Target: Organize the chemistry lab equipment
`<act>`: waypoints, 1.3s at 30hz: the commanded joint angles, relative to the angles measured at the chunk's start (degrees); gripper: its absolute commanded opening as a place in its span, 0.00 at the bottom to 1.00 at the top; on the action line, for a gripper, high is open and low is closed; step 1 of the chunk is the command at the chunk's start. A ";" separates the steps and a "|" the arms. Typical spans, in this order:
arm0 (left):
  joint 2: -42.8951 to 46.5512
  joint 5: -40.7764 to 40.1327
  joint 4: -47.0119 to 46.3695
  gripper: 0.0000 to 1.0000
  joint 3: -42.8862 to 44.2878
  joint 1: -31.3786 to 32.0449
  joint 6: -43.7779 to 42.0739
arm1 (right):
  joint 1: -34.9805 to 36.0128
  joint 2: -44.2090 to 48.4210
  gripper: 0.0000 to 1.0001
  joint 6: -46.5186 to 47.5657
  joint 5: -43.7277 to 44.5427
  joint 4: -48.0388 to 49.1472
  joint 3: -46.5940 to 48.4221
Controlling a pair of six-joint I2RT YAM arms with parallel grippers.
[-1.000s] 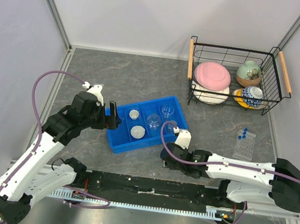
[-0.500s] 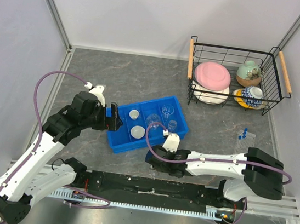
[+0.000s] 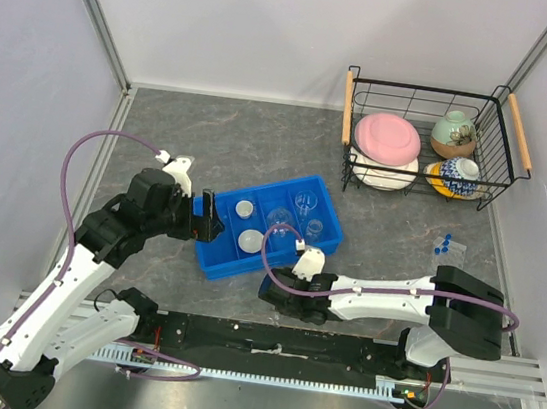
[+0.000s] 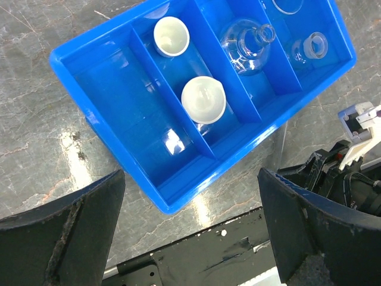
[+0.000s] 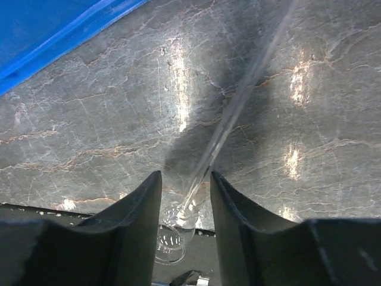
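Note:
A blue divided tray (image 3: 208,259) holds two white round dishes (image 3: 244,208), a clear flask (image 3: 279,222) and small beakers (image 3: 305,204). In the left wrist view the tray (image 4: 71,83), the dishes (image 4: 203,99) and the flask (image 4: 246,44) lie below my left gripper (image 4: 190,174). That gripper (image 3: 207,214) is open and empty at the tray's left end. My right gripper (image 3: 277,291) is low by the table's front edge. Its fingers (image 5: 186,174) are closing about a long-stemmed clear glass piece (image 5: 238,95), whose stem points toward the tray (image 4: 282,146). Blue-capped tubes in a clear rack (image 3: 445,263) lie far right.
A black wire basket (image 3: 493,183) at the back right holds a pink plate (image 3: 387,137) and patterned bowls (image 3: 454,134). The black rail (image 3: 276,341) runs along the near edge, right under my right gripper. Walls close in left, back and right.
My right arm has swung left along the front edge, from below the tray's right end to below its middle. My left arm has stayed put.

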State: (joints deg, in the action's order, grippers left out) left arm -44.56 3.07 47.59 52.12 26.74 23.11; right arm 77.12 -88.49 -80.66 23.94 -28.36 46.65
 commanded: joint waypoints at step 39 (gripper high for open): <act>-1.67 0.10 0.75 1.00 3.95 -0.11 -3.43 | 25.43 7.99 0.00 -18.21 10.15 -27.44 7.04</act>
State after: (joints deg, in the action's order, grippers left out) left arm -45.76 3.53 48.14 53.41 26.74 21.78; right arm 97.23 -81.32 -93.10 29.15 -47.09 48.42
